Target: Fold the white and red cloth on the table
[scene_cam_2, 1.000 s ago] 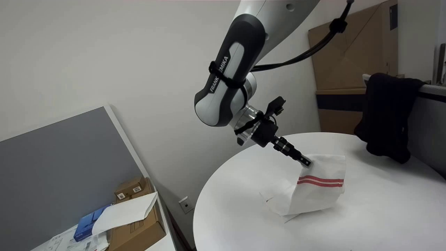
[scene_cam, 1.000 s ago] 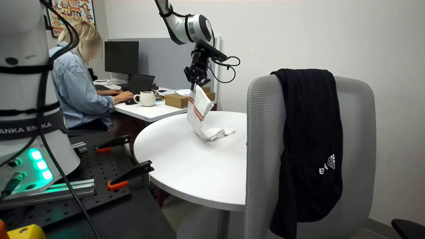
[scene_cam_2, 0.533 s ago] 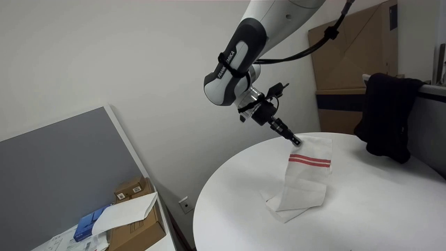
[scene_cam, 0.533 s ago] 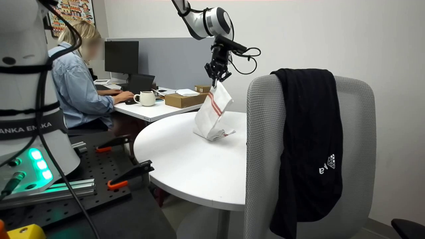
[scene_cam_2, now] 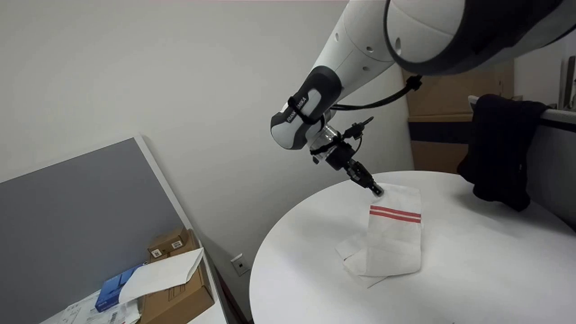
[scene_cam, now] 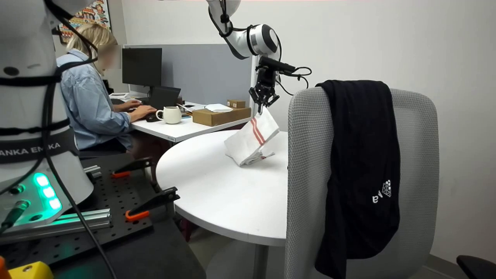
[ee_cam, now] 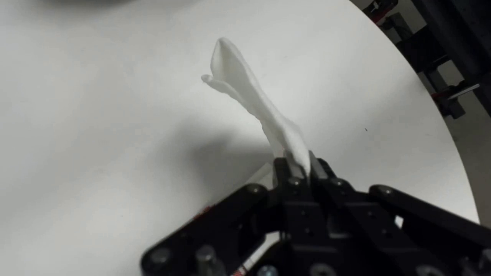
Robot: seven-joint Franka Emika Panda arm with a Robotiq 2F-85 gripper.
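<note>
One white table [scene_cam: 209, 190], pale wall [scene_cam: 368, 42]

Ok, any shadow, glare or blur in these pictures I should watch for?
Wrist view: soft shadow on the table beside the white and red cloth, nearest parts of the tool out of focus; in an exterior view, the base lights glare nearly white; in an exterior view, the cloth's white nearly blends into the table, though its red stripes stand out.
</note>
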